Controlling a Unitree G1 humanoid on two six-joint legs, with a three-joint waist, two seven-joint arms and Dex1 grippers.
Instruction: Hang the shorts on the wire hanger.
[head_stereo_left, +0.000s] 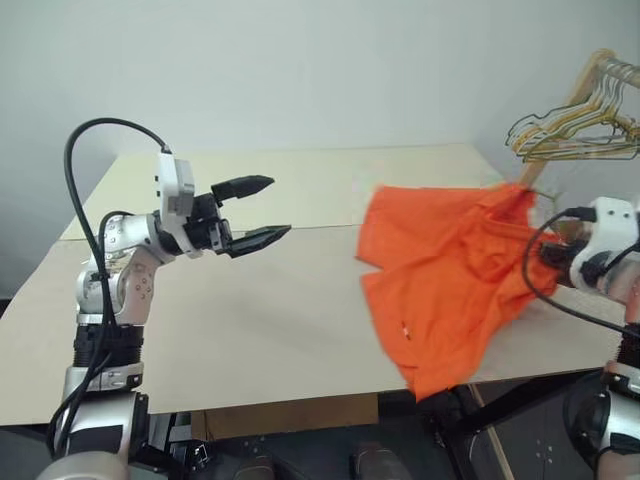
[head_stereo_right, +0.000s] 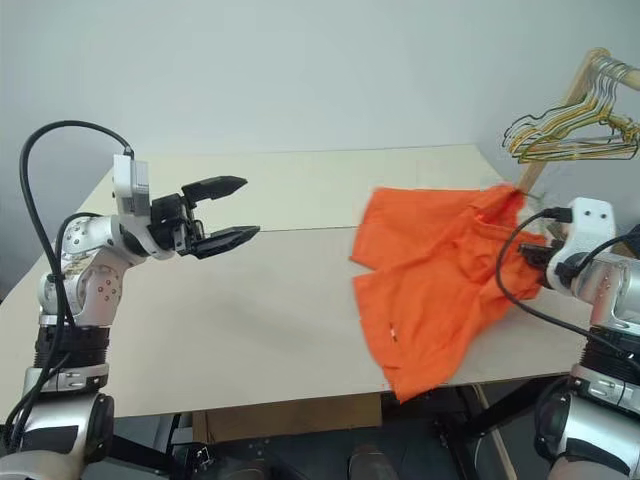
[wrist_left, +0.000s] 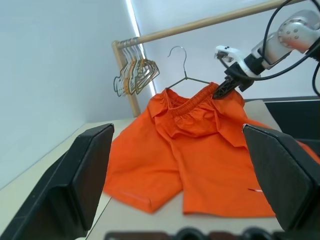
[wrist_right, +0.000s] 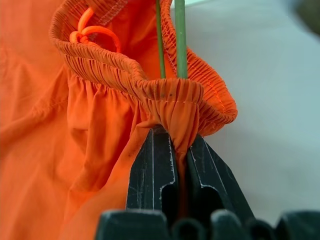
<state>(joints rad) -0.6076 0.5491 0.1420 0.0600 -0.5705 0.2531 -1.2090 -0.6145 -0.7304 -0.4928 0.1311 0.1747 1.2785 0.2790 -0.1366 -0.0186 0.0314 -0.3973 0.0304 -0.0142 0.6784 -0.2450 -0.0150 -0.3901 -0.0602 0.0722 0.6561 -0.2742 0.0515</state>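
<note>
- Shorts (head_stereo_left: 445, 285) of bright orange fabric lie on the right part of the table (head_stereo_left: 250, 330); one leg hangs over the table's near edge, and the waistband end is lifted toward the right.
- The right gripper (wrist_right: 177, 150) has its two black fingers pressed together on a fold of the gathered waistband, near its edge; an orange drawstring loop (wrist_right: 90, 32) sits inside the waistband opening.
- The wire hanger (wrist_left: 182, 75) is thin and grey-green; its two wires go down into the waistband just behind the pinched fold, and its small hook stands above the shorts, free in the air.
- The left gripper (head_stereo_left: 255, 212) is above the left half of the table, pointing toward the shorts, with its fingers spread wide and nothing between them. It is well apart from the shorts.
- Between the left gripper and the left edge of the shorts the table top is bare.
- A wooden rail (wrist_left: 200, 24) stands past the far right corner of the table, and a bunch of wire hangers (head_stereo_left: 575, 130) hangs on it, above and behind the right gripper.
</note>
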